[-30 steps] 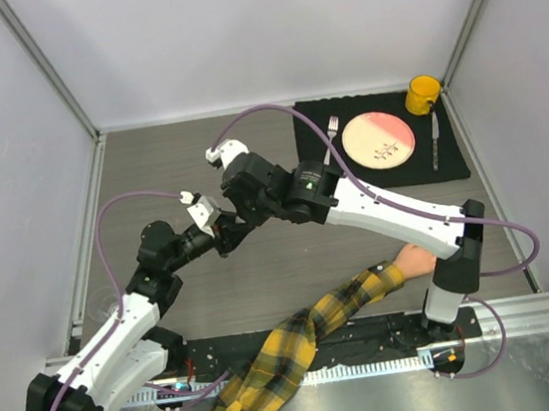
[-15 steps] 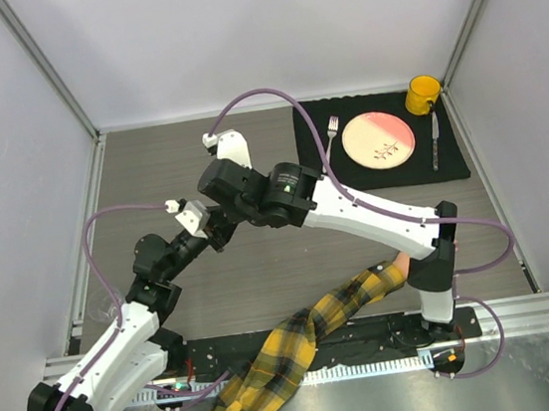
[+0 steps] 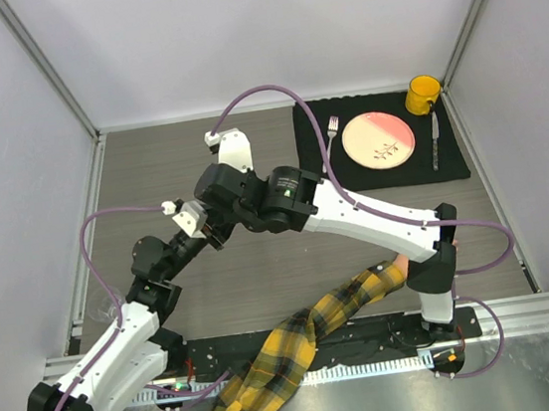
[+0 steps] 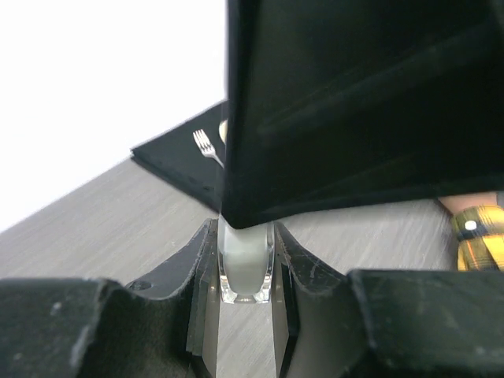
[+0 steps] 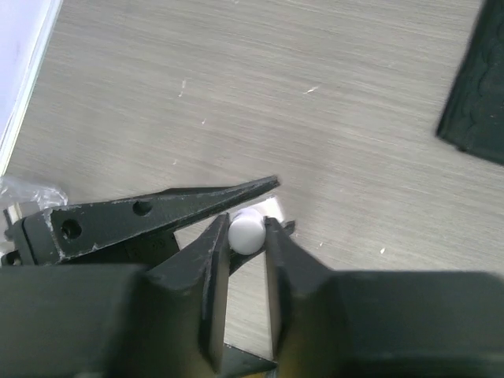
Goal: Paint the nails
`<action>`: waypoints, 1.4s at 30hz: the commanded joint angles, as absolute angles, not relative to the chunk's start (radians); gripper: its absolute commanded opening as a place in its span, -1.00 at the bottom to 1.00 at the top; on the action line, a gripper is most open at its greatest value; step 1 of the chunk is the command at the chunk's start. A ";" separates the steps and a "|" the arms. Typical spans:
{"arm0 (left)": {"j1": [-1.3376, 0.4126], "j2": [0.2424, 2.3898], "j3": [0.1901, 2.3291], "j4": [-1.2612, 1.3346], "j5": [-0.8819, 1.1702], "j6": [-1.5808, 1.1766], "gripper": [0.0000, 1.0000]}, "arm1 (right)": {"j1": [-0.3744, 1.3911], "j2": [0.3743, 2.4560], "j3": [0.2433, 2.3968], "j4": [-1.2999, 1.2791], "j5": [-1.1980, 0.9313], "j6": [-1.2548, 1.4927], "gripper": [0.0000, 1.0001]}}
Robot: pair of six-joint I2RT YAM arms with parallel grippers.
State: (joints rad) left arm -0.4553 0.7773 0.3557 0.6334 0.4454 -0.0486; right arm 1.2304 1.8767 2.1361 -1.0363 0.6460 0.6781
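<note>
My left gripper is shut on a small clear bottle with milky liquid, held upright above the table. My right gripper comes from above and is opening around the bottle's white cap. In the top view the two grippers meet at the middle left, and the bottle is hidden there. The peach mannequin hand lies near the right arm's base, mostly covered by that arm. Its yellow-and-black plaid sleeve trails to the front edge. The nails do not show in any view.
A black mat at the back right holds a pink plate, a fork, a knife and a yellow mug. A clear plastic scrap lies by the left wall.
Both grippers have shifted a little to the left together, still joined at the bottle. The right arm's elbow has swung left and now covers more of the mannequin hand.
</note>
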 commanded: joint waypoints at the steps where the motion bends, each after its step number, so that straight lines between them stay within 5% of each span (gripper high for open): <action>1: -0.457 0.741 0.396 0.858 0.422 -0.055 -1.00 | 1.281 1.888 2.161 -1.095 0.520 0.681 -0.35; 7: -0.459 0.730 0.397 0.835 0.426 -0.061 -1.00 | 1.281 1.859 2.160 -1.115 0.531 0.672 0.01; 15: -0.459 0.710 0.406 0.773 0.439 -0.083 -1.00 | 1.282 1.746 2.073 -1.106 0.519 0.661 0.18; 26: -0.457 0.663 0.583 0.366 0.638 -0.338 -1.00 | 1.273 1.231 1.583 -0.796 0.238 0.320 0.53; 33: -0.459 0.589 0.655 0.314 0.847 -0.621 -1.00 | 0.944 1.078 1.373 -0.387 -0.548 0.190 0.43; 42: -0.457 0.551 0.657 0.451 0.925 -0.914 -1.00 | 0.891 1.230 1.496 -0.246 -0.871 0.136 0.15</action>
